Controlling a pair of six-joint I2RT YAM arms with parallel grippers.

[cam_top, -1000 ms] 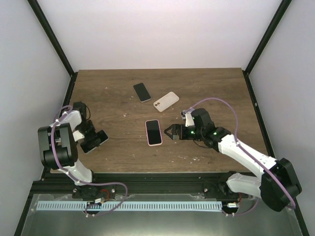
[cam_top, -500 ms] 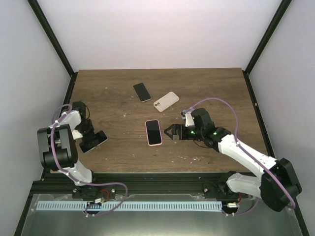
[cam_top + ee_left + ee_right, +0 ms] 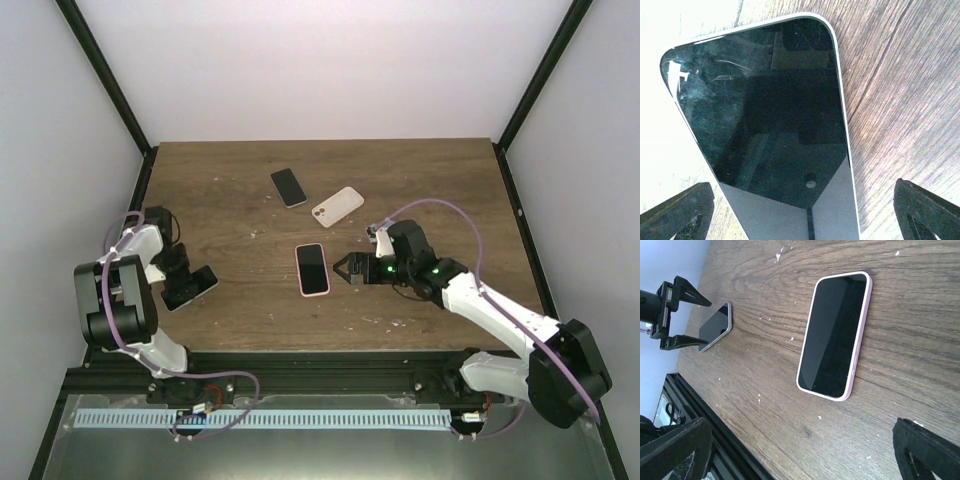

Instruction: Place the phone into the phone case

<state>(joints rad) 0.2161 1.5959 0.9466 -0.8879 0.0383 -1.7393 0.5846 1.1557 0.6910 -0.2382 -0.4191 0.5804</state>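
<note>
A phone in a pink case (image 3: 312, 268) lies screen up mid-table; it also shows in the right wrist view (image 3: 835, 335). My right gripper (image 3: 350, 270) is open just right of it, not touching, and its fingertips (image 3: 675, 450) stand wide apart. A bare phone with a silver rim (image 3: 190, 286) lies at the left and fills the left wrist view (image 3: 765, 110). My left gripper (image 3: 178, 270) is open right over its near end, with its fingertips (image 3: 677, 210) on either side. An empty cream case (image 3: 337, 207) and a black phone (image 3: 289, 187) lie further back.
The table's left edge (image 3: 140, 230) and a black frame post run close beside the left arm. The near edge (image 3: 330, 350) with its black rail shows in the right wrist view (image 3: 700, 405). The left gripper also shows in the right wrist view (image 3: 667, 315).
The left arm has shifted very slightly to the left over the silver-rimmed phone. The right arm and the phones on the table have not moved.
</note>
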